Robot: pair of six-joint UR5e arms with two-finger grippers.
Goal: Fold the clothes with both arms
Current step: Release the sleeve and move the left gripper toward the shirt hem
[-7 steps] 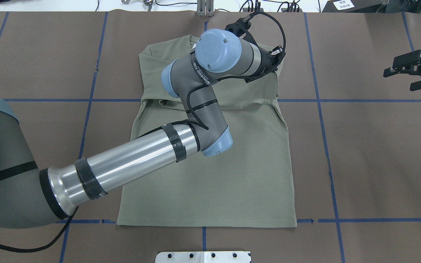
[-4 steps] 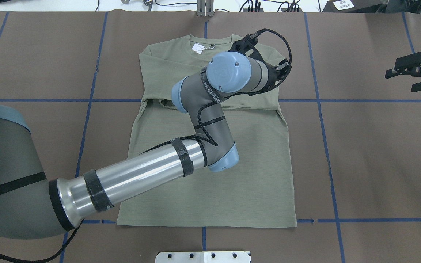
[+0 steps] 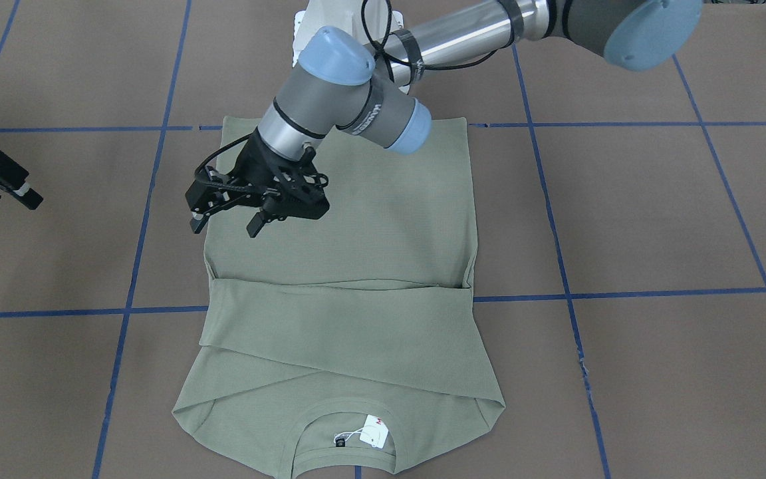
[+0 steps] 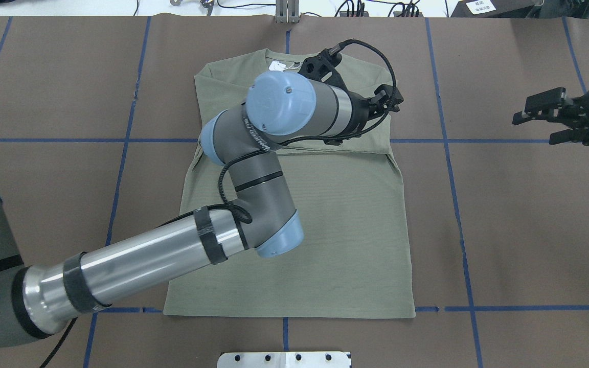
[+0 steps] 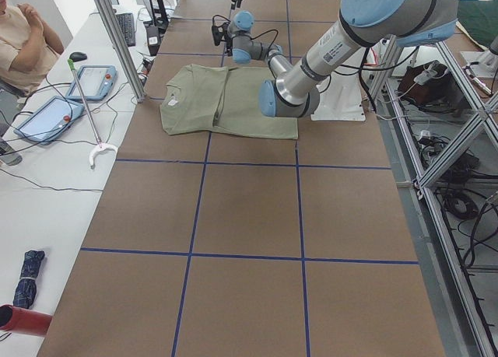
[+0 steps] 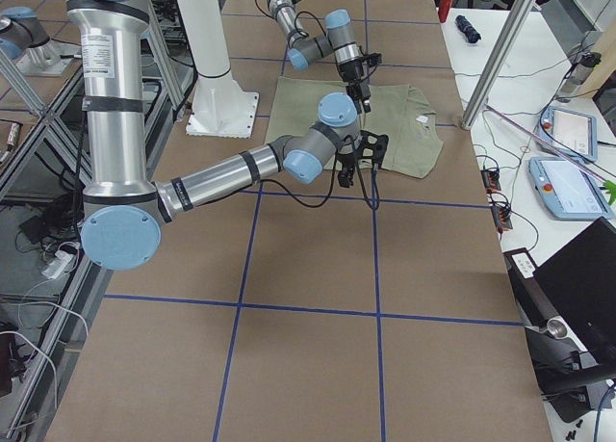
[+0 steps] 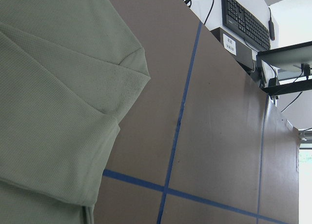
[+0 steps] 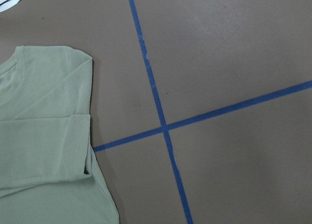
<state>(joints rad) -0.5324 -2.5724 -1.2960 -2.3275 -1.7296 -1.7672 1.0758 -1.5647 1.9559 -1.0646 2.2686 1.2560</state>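
Plainly soft and light, the shirt (image 4: 325, 245) lies flat in the middle of the table (image 4: 519, 230), sleeves folded across the chest; it should drape and slide, so pinching hem corners or shoulders looks best; the left gripper (image 3: 225, 226) hovers over its side edge, jaws parted, empty; the right gripper (image 4: 534, 128) hangs well apart, spread wide, holding nothing.
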